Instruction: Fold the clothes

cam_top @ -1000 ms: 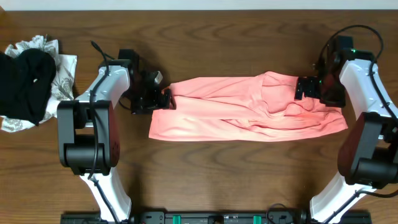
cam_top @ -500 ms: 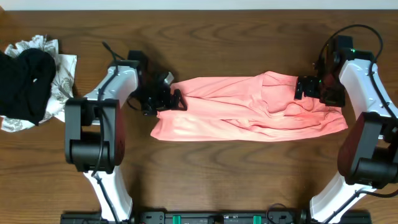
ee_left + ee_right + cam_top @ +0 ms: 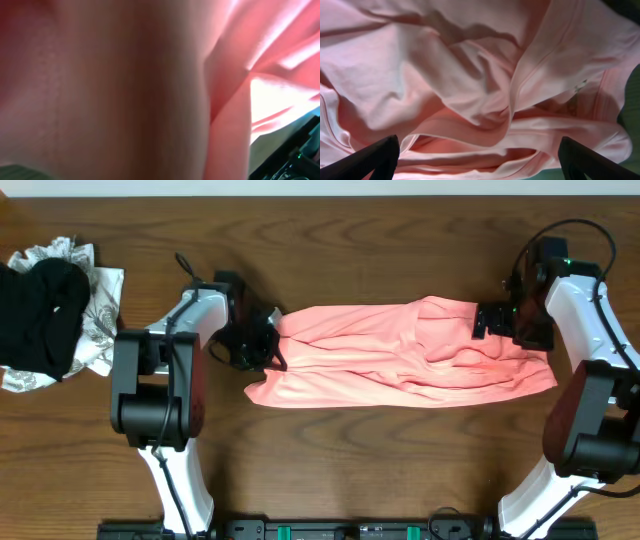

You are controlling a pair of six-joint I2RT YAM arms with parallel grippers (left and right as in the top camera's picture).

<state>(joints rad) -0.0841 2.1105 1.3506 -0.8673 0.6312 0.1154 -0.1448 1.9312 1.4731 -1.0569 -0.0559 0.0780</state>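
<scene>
- Left fingers (image 3: 268, 346) are closed together on the left end of the salmon-pink T-shirt (image 3: 400, 355); the left wrist view shows mostly pink fabric, very near.
- Right fingers (image 3: 376, 155) stand wide apart over the wrinkled right end.
- T-shirt lies as a long folded band across the middle of the desk (image 3: 380, 470).
- Black and patterned cloths (image 3: 50, 310) lie at the desk's far left, overlapping.

Table (image 3: 380, 470) — dark brown wood, grain running left to right. At its far-left edge lies a black cloth (image 3: 42, 315), bunched, on top of a white patterned cloth (image 3: 100, 305) — crumpled, partly cut off by the frame.
</scene>
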